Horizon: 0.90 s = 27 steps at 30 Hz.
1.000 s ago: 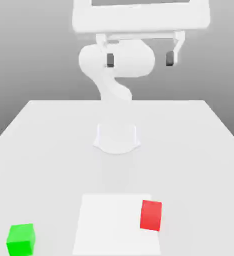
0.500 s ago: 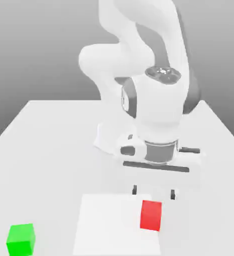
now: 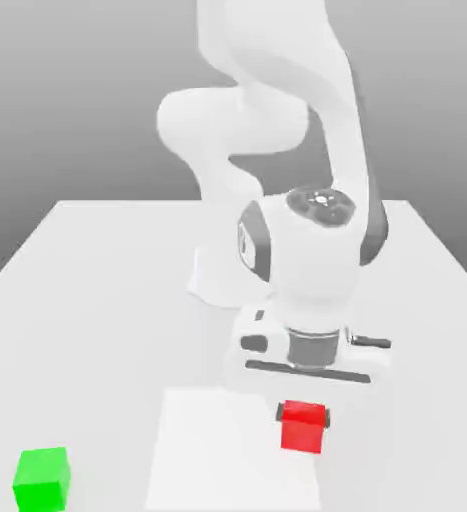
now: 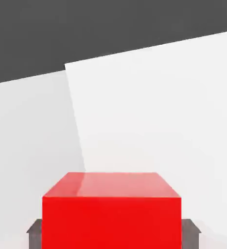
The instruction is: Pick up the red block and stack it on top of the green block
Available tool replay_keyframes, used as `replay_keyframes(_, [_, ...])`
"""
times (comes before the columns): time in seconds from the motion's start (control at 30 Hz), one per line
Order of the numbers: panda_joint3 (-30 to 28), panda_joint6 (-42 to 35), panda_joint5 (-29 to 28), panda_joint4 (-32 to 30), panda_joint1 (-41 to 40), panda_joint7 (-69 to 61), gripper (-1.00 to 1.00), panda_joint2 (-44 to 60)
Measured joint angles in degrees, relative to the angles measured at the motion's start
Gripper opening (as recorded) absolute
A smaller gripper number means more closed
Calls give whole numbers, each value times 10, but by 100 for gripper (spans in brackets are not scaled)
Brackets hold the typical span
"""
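Red fills the gap between the jaws: you now have the gripper [image 3: 303,412] drawn in on the red block [image 3: 303,427], a dark finger [image 4: 35,232] pressed to each side of the cube in the hand view. A second ago the hand hung high at the top of the exterior view with its fingers spread wide; half a second ago it stood just above the block, fingers apart. Now it is down, and the fingers meet the block's flanks in the lower right of the frame.

The block hangs just above the pale square mat [image 3: 207,450] in the lower middle, slightly lifted. The green block [image 3: 41,478] rests in the lower left corner on the table [image 3: 107,290], well apart from the red one and untouched.

So I judge the grasp made and the lift begun. Raise it clear before you carry it across to the green block.
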Motion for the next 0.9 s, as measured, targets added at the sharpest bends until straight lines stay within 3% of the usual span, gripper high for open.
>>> replay_keyframes(0.47, [-162,-137,63,180,-177,47,-100,43])
replay_keyframes(0.6, [-164,-84,87,197,-197,37,-100,114])
replay_keyframes(0.63, [-161,-71,91,198,-200,35,100,129])
replay_keyframes(0.9, [-163,-84,86,198,-200,38,100,116])
